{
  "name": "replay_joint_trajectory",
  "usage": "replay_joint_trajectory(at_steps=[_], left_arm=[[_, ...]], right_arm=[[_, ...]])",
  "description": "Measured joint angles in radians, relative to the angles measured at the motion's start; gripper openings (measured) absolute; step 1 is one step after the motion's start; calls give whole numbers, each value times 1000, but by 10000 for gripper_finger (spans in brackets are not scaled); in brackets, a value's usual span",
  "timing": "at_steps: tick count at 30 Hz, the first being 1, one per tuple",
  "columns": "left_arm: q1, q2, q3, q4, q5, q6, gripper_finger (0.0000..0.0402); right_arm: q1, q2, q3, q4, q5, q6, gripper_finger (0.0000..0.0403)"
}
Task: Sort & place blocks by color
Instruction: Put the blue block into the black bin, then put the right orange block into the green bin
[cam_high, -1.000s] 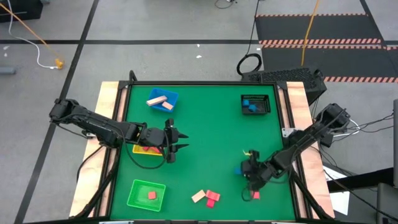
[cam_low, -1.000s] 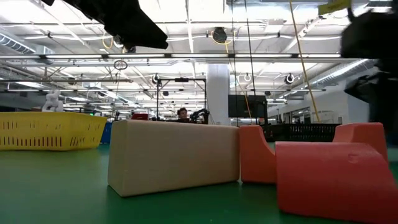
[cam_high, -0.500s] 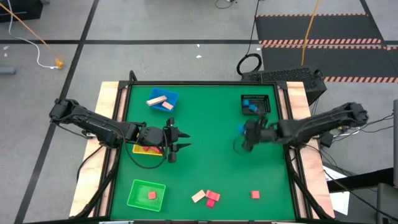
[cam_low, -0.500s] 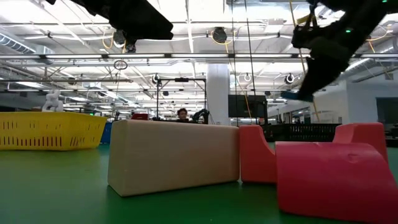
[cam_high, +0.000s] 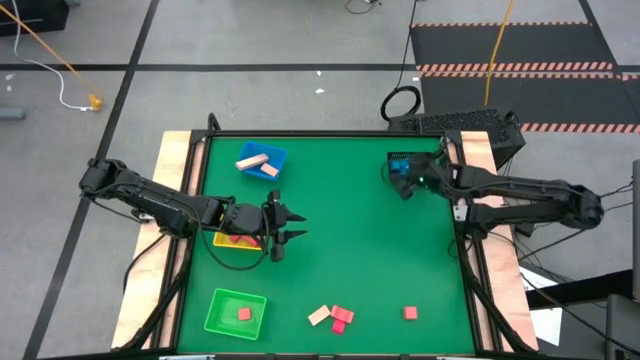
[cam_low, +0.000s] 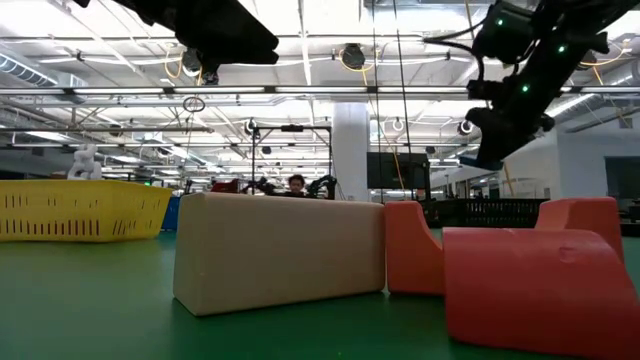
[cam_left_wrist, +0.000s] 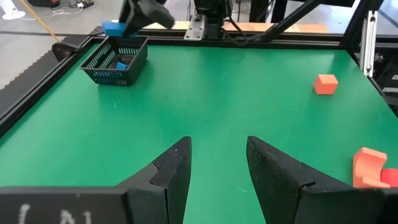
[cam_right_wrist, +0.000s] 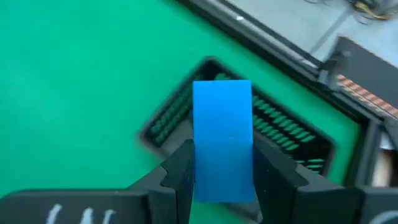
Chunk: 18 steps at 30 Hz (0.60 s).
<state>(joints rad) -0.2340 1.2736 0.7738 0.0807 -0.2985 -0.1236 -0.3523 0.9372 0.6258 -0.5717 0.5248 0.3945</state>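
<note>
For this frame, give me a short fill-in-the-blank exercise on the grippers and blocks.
1. The right gripper is shut on a ____ block.
2. That block hangs over the black mesh ____, which already holds a blue block.
3. The left gripper, beside the yellow tray, is ____.
4. The green tray holds one ____ block.

Missing words: blue; basket; open; red

You are looking down on a green-topped table (cam_high: 340, 230) with wooden side rails. Resting directly on it: a blue tray (cam_high: 262, 160) at the far left, a yellow tray (cam_high: 232, 243) at mid-left, a green tray (cam_high: 235, 312) at the near left, a black mesh basket (cam_high: 412, 168) at the far right, a tan block (cam_high: 319, 316) touching two red blocks (cam_high: 342, 318) near the front edge, and a lone red block (cam_high: 410, 313) to their right.
</note>
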Motion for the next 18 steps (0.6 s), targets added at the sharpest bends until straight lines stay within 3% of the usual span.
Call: replay_joint_trajectory(at_steps=[8, 18], left_arm=[[0, 0, 0, 0, 0, -71, 157], [0, 0, 0, -3, 1, -161, 157]], right_arm=[[-113, 4, -48, 158, -3, -44, 120], [-142, 4, -53, 182, -5, -52, 187]])
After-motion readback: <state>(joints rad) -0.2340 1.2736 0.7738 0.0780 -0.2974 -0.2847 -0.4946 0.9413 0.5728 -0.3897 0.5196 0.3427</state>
